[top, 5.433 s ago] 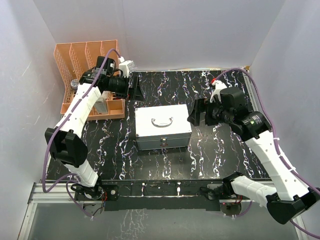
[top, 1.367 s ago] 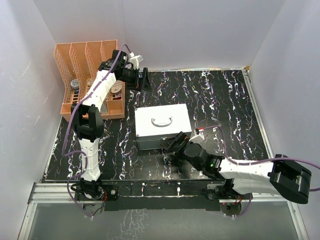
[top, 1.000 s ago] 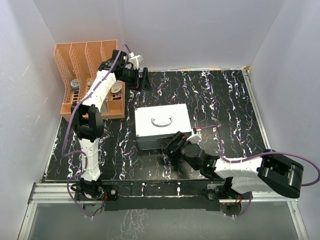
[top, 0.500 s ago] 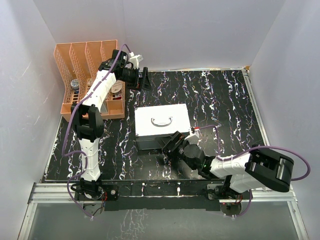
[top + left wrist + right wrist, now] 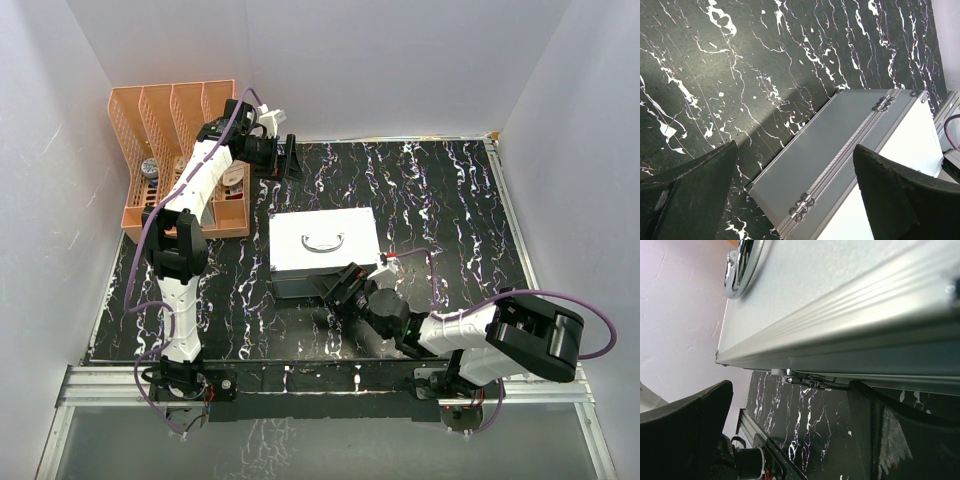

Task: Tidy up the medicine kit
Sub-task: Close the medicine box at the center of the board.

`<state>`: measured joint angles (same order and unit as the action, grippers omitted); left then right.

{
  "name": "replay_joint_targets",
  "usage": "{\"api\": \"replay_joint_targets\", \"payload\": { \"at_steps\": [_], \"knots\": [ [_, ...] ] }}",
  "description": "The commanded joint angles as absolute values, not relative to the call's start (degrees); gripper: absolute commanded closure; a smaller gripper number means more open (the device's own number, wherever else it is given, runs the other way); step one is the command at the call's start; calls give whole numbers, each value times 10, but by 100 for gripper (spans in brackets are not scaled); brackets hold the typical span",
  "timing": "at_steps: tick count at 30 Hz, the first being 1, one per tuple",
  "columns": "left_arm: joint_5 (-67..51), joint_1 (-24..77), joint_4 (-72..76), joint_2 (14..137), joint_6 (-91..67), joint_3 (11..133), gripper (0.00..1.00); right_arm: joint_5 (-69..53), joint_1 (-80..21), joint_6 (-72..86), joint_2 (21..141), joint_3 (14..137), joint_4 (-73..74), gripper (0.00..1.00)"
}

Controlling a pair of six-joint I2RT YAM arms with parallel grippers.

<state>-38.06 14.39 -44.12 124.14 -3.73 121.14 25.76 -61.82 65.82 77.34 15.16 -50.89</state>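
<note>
Medicine kit [image 5: 325,240]: lid shut, laid flat; orange rack [image 5: 150,110] is found off its far left corner. Left gripper [image 5: 290,163] is held beyond the kit's back edge, spread wide. Right gripper [image 5: 340,287] is set low at the kit's front face, likewise spread wide.

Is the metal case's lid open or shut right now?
Shut: the case lid lies flat, its hinge-side seam closed in the left wrist view. Whether it is latched: cannot tell.

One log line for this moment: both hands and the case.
left hand open, behind case | right hand open, at case front | lid down
</note>
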Motion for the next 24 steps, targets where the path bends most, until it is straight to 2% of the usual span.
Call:
{"api": "replay_joint_targets", "payload": {
  "at_steps": [1, 13, 24],
  "knots": [
    [-389, 146, -447, 1233, -43, 1230, 3, 247, -620, 635, 776, 171, -557, 2],
    [-390, 146, -452, 1233, -40, 1232, 3, 227, -621, 645, 782, 165, -558, 2],
    [-389, 147, -446, 1230, -43, 1221, 3, 215, -621, 624, 835, 142, -675, 2]
  ]
}}
